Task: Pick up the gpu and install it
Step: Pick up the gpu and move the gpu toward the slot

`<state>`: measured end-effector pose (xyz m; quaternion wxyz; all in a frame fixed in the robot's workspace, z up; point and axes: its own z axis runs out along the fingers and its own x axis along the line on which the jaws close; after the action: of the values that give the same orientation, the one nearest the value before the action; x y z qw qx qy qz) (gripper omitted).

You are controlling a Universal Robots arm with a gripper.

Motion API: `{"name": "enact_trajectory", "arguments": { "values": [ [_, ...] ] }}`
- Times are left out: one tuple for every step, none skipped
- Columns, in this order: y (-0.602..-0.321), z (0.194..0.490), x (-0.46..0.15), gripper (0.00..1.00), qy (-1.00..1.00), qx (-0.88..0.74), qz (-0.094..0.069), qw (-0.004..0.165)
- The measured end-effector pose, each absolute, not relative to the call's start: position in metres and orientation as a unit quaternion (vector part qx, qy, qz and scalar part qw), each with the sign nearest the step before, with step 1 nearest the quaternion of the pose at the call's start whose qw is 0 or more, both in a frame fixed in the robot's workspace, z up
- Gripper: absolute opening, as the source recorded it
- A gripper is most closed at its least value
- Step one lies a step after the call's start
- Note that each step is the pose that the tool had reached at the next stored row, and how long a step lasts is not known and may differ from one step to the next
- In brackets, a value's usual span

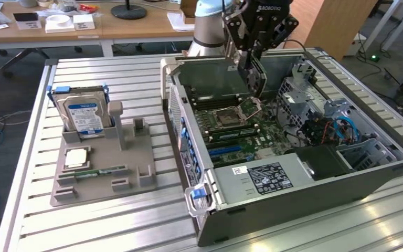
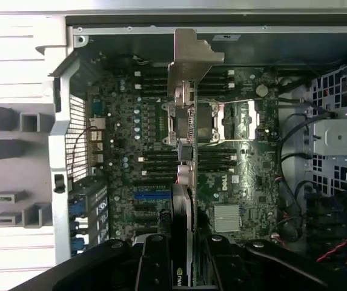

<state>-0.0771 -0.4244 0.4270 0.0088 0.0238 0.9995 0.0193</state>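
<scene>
Slatted aluminium counter [image 1: 117, 220] carrying an open grey metal computer case [image 1: 306, 205] laid on its side, green motherboard [image 1: 236, 126] exposed. The black jaws pinch the upper edge of the gpu [image 1: 256, 79], a thin dark expansion card with a pale silver bracket [image 2: 192, 57]. The card hangs upright over the motherboard, beside the processor socket [image 1: 231, 113].

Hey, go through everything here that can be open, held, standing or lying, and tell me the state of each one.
Gripper: shut on the graphics card.
Graphics card: held on edge over the motherboard, not in a slot.
Computer case: lying on its side, open, insides exposed.
Hard drive: standing upright in the gray holder.
Memory stick: standing on its long edge in the gray holder.
</scene>
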Motion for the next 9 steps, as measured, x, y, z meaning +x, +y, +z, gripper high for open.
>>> {"name": "enact_trajectory", "arguments": {
  "values": [
    [-0.424,0.427,-0.073,0.26,0.999,0.024,0.019,0.009],
    [-0.424,0.427,-0.069,0.26,0.999,0.024,0.019,0.009],
    [-0.424,0.427,-0.065,0.26,0.999,0.024,0.019,0.009],
    [-0.424,0.427,-0.061,0.26,0.999,0.024,0.019,0.009],
    [-0.424,0.427,-0.057,0.26,0.999,0.024,0.019,0.009],
    [-0.424,0.427,-0.053,0.26,0.999,0.024,0.019,0.009],
    [-0.424,0.427,-0.049,0.26,0.999,0.024,0.019,0.009],
    [-0.424,0.427,-0.045,0.26,0.999,0.024,0.019,0.009],
    [-0.424,0.427,-0.040,0.26,0.999,0.023,0.019,0.009]
  ]
}}
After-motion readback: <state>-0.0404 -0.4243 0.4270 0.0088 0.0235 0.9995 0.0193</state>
